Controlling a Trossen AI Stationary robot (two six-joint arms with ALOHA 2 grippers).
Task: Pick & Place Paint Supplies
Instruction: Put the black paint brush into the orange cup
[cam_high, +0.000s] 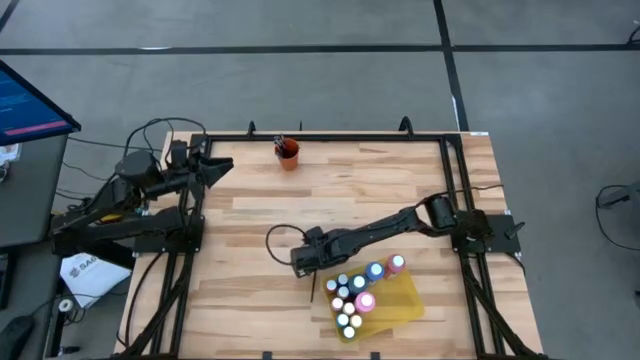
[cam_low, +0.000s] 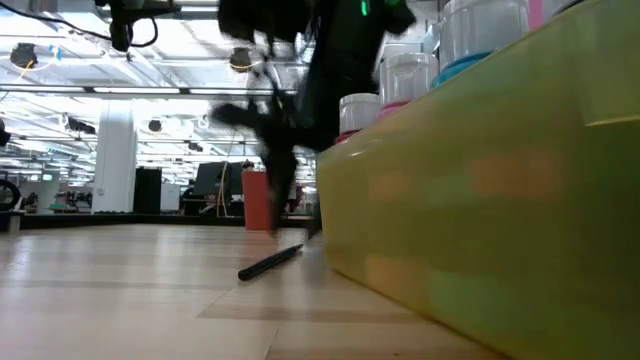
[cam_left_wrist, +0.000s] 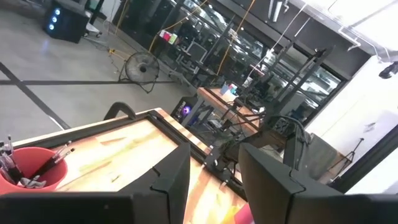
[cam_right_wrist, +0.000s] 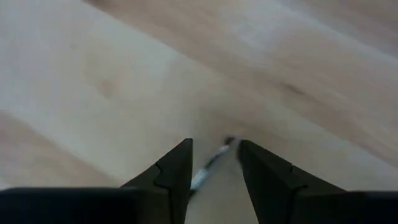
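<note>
A thin dark paintbrush (cam_right_wrist: 208, 167) lies flat on the wooden table (cam_high: 250, 230), close to the left of the yellow tray (cam_high: 402, 300); it also shows in the low view as the brush (cam_low: 270, 262). My right gripper (cam_right_wrist: 214, 155) points steeply down over the brush, open, one finger on each side of its end. Several white-capped paint bottles (cam_high: 357, 293) stand in the tray. An orange cup (cam_high: 288, 153) holding more brushes stands at the far edge. My left gripper (cam_left_wrist: 214, 183) waits open and level at the table's far left (cam_high: 215, 165).
The tray's tall yellow wall (cam_low: 480, 200) rises right beside the brush on its right. A black cable loop (cam_high: 280, 240) stands out in the air from my right arm's wrist. Bare wood stretches to the left and toward the near edge.
</note>
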